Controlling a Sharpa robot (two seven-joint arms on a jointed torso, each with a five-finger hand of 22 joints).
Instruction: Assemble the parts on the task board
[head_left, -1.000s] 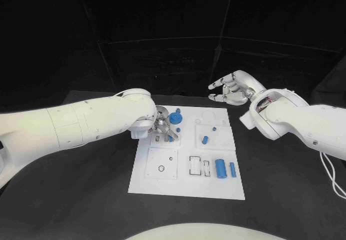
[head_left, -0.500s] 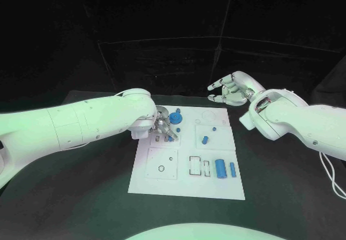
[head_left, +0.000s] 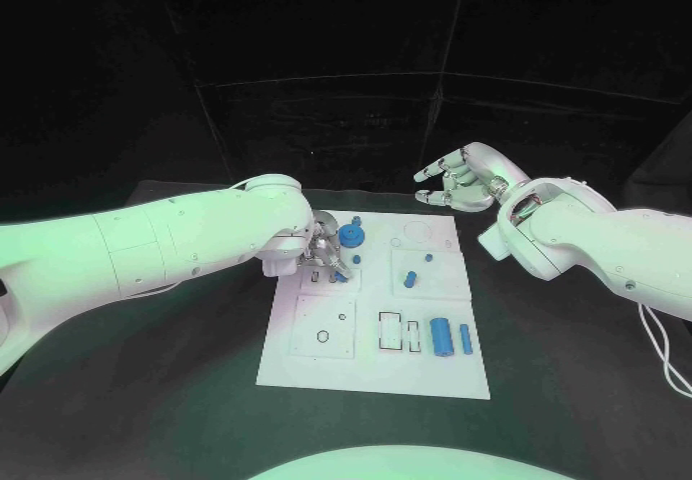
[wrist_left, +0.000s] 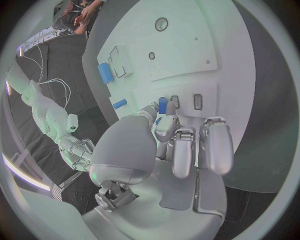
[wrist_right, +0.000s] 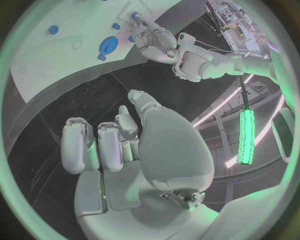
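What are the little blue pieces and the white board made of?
The blue pieces look like matte plastic: one even colour, no metal glint. The task board seems a smooth, hard white plate, maybe plastic or painted metal; its flat surface has sharp cut-out slots. The left hand looks like shiny silver metal.

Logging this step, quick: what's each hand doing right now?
Left hand: pinching a small blue plastic part over the white task board.
Right hand: holding nothing, fingers curled, raised beyond the board.
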